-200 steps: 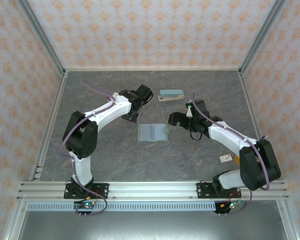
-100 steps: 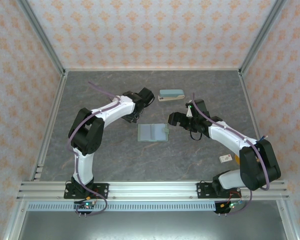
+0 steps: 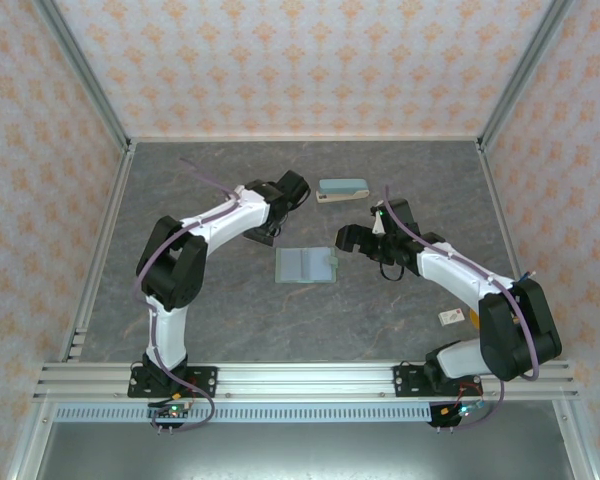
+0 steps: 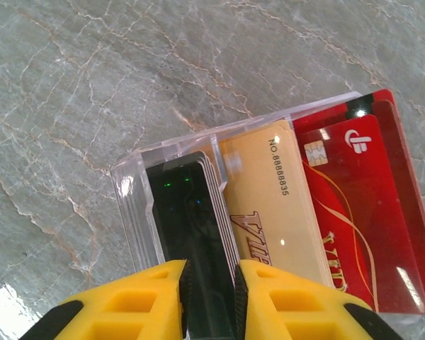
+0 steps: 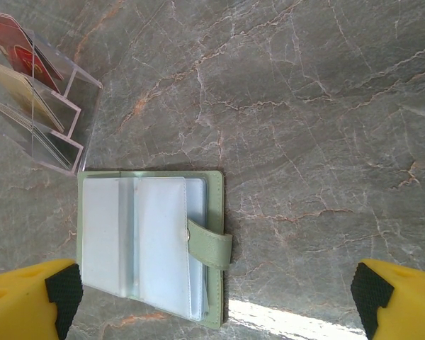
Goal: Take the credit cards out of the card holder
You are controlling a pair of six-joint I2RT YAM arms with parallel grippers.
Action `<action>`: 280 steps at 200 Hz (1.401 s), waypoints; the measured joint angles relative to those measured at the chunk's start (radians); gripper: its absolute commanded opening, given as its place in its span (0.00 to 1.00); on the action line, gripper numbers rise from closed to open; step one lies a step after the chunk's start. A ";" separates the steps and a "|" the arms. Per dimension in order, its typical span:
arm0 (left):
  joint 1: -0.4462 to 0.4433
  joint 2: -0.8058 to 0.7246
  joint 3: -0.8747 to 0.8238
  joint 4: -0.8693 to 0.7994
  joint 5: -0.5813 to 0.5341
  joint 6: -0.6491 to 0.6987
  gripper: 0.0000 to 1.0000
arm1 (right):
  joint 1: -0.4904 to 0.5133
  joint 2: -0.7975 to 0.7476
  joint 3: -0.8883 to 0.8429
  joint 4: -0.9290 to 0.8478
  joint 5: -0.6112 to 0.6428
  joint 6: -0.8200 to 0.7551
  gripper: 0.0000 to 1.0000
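The job looks barely begun. The card holder [image 5: 214,202] lies open and flat on the tabletop [image 5: 304,106] between the two arms. Its clear pockets look pale and blank in the right wrist view. No coloured card can be made out in them, though one tucked deep in a pocket could be hidden.

Just beside one corner of the holder stands a clear rack [image 4: 138,205] with three slots, and the cards sit there. A dark grey card [image 4: 191,212] is in one end slot, a tan card [image 4: 269,191] is in the middle, and a red card [image 4: 354,198] is at the other end with a second red edge behind it.

The left claw [image 4: 211,287] is at the rack, with the dark grey card's near edge between its yellow fingers. The gap is narrow, and it cannot be told whether the fingers pinch the card or merely flank it. The right claw [image 5: 217,290] hangs above the holder, spread wide and grasping nothing.

On this reading, what is left is to grip the dark card, draw it from its slot, and take out the other cards in turn.
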 measured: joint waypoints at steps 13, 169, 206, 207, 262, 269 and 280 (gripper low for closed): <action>0.005 -0.027 -0.005 0.005 0.012 0.059 0.27 | 0.000 0.001 0.000 0.000 -0.002 0.000 0.98; 0.220 -0.871 -0.732 0.114 0.133 0.537 1.00 | 0.398 0.278 0.335 -0.164 0.260 -0.018 0.91; 0.284 -0.904 -0.790 0.156 0.245 0.616 1.00 | 0.462 0.444 0.495 -0.295 0.371 0.045 0.85; 0.286 -0.904 -0.793 0.159 0.249 0.621 1.00 | 0.463 0.449 0.499 -0.299 0.375 0.047 0.86; 0.320 -0.874 -0.809 0.212 0.413 0.727 1.00 | 0.464 0.573 0.612 -0.425 0.396 0.077 0.89; 0.320 -0.872 -0.809 0.216 0.430 0.737 1.00 | 0.464 0.592 0.628 -0.434 0.389 0.076 0.89; 0.321 -0.872 -0.809 0.222 0.459 0.754 1.00 | 0.463 0.616 0.648 -0.450 0.386 0.076 0.89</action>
